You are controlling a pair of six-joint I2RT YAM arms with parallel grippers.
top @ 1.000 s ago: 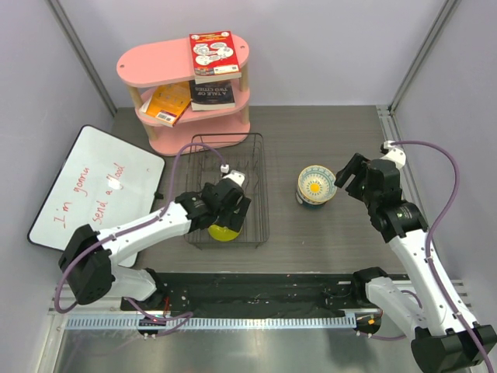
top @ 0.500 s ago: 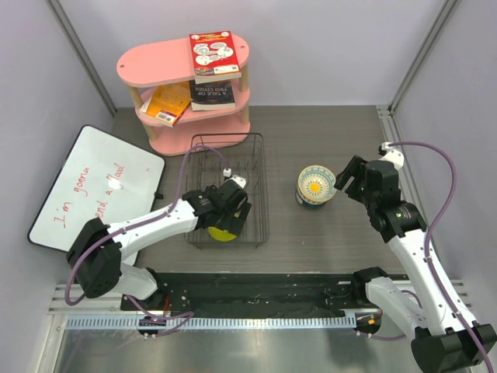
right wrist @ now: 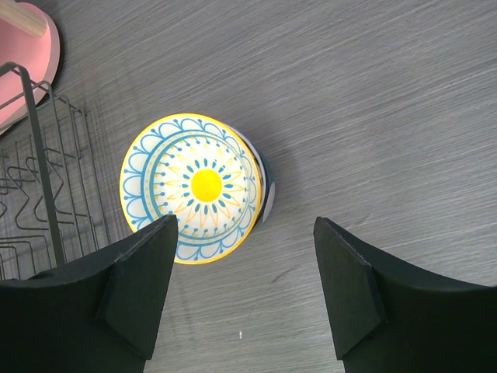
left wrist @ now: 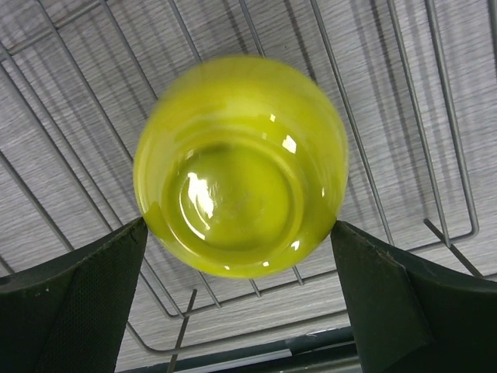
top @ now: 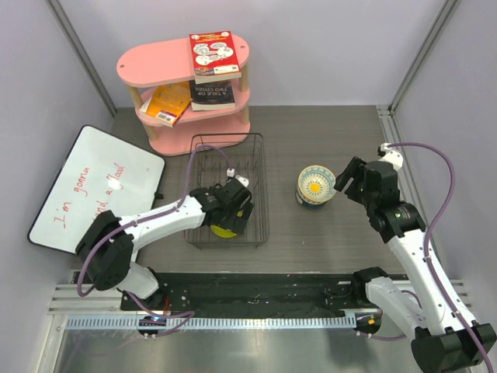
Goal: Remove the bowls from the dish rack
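Observation:
A bright yellow-green bowl [left wrist: 241, 167] lies bottom-up in the near end of the black wire dish rack [left wrist: 435, 155]. My left gripper [left wrist: 239, 227] is open, one finger on each side of the bowl's near edge and not pressing on it. From above, the left gripper [top: 232, 208] covers most of that bowl [top: 224, 231] inside the rack [top: 257, 167]. A teal-and-white bowl with an orange centre [right wrist: 190, 186] stands upright on the table right of the rack. My right gripper [right wrist: 245, 225] is open and empty just near and to the right of it. From above, the right gripper [top: 345, 177] hangs beside that bowl [top: 316, 183].
A pink shelf [top: 186, 85] with books stands behind the rack. A whiteboard [top: 93, 186] lies at the left. A black strip [top: 248, 287] runs along the near table edge, and grey walls close in both sides.
My left arm has shifted a little toward the near end of the rack, settling around the yellow-green bowl. The right gripper has barely moved.

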